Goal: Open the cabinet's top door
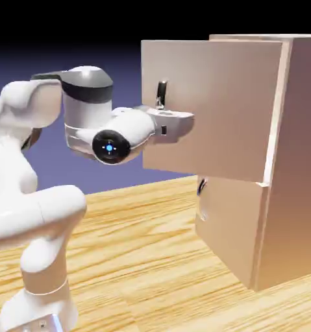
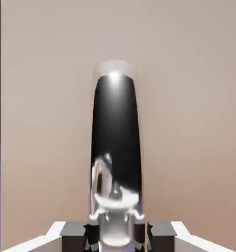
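Note:
The tan-pink cabinet (image 1: 294, 162) stands at the exterior view's right. Its top door (image 1: 216, 110) is swung outward, and its free edge juts well past the lower panel. The thin dark handle (image 1: 161, 94) rises near that free edge. My gripper (image 1: 162, 110) is at the handle's lower part, shut on it. In the hand view the glossy dark handle (image 2: 116, 147) stands large between the two fingertips (image 2: 90, 236), which press its base from both sides. My gripper (image 2: 116, 235) sits at the bottom edge, and the door panel (image 2: 188, 98) fills the background.
The shorter lower door (image 1: 226, 227) is flush with the cabinet, with its small dark handle (image 1: 200, 188) just under the top door's bottom edge. The wooden table (image 1: 151, 246) spreads between my base and the cabinet. My arm's white links fill the exterior view's left.

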Controlling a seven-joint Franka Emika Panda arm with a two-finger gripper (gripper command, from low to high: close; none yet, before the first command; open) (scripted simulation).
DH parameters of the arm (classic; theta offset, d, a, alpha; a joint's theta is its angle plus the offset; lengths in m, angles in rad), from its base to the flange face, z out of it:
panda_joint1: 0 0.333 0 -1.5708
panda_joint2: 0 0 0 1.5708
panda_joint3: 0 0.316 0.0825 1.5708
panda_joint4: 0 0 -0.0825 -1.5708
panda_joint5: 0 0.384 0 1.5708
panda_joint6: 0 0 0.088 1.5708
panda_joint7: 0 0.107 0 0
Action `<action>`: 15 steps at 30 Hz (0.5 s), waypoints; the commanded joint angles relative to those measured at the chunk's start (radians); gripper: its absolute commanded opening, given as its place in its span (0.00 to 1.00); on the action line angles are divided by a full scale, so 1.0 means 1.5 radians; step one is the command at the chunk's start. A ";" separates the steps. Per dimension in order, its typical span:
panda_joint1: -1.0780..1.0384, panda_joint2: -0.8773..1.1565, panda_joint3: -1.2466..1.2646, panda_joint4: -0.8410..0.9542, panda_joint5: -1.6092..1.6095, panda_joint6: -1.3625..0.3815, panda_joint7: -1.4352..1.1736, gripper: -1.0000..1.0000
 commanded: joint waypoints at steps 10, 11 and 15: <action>-0.069 -0.242 -0.031 0.137 -0.207 -0.150 -0.168 0.00; -0.073 -0.266 -0.031 0.154 -0.227 -0.160 -0.183 0.00; -0.083 -0.363 -0.029 0.226 -0.305 -0.193 -0.239 0.00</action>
